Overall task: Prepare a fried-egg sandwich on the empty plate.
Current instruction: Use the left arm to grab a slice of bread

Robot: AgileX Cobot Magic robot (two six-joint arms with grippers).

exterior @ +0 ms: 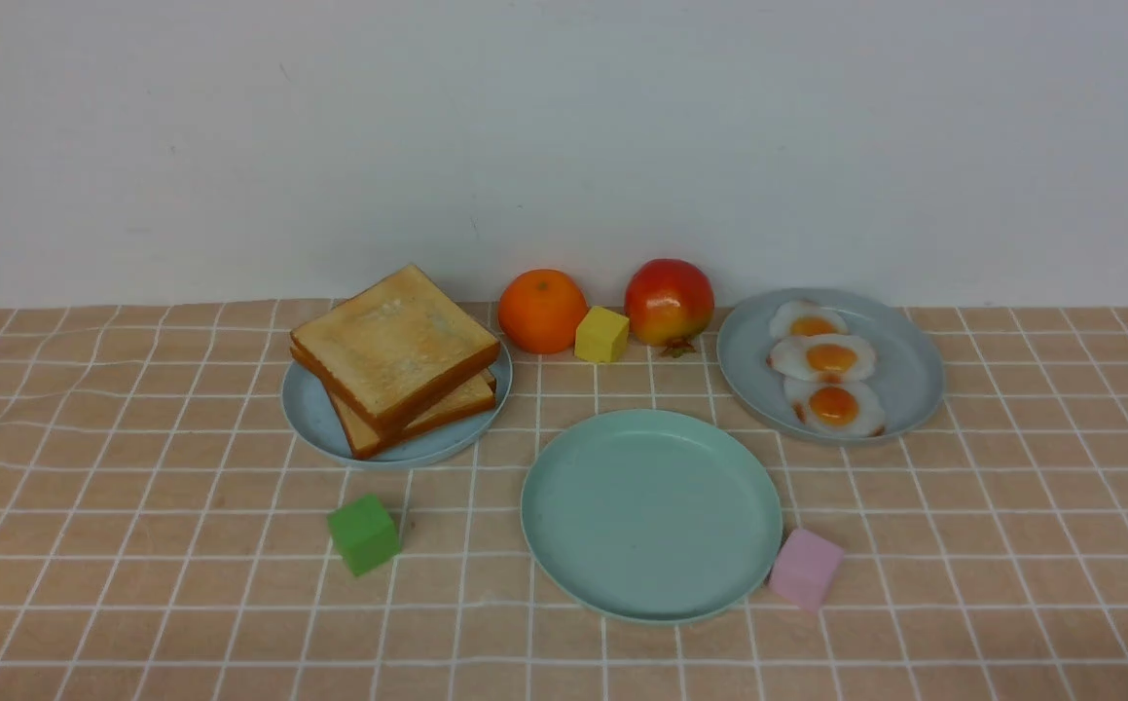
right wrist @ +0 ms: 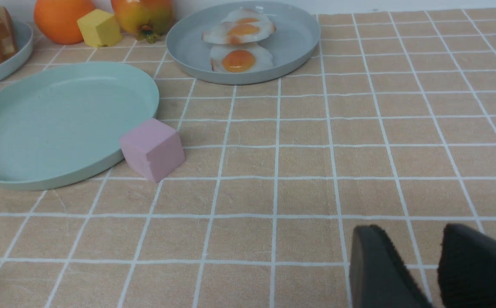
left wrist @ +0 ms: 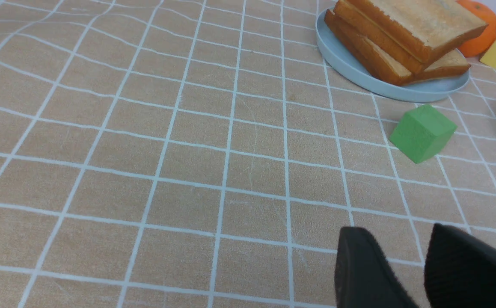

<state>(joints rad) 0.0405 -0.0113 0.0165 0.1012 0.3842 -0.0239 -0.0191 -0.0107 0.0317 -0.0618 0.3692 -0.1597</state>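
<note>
Mint-green plate (exterior: 651, 516) sits bare mid-desk, pink cube (exterior: 806, 569) just beside its rim. Toast stack (exterior: 395, 350) lies on the left blue plate (exterior: 315, 414), three fried eggs (exterior: 828, 360) on the right blue plate (exterior: 906, 380). Left jaws and right jaws each stand part-open over the cloth (left wrist: 145, 171), holding nothing.

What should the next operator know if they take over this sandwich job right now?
Left tool: open, empty, over bare cloth, seen only in its wrist view.
Right tool: open, empty, over bare cloth.
Mint-green plate: centre front, nothing on it; pink cube against its rim on the right.
Toast stack: on the left blue-grey plate.
Three fried eggs: on the right blue-grey plate.
Done: nothing placed yet.
Left: toast, egg, then toast onto the mint-green plate.
</note>
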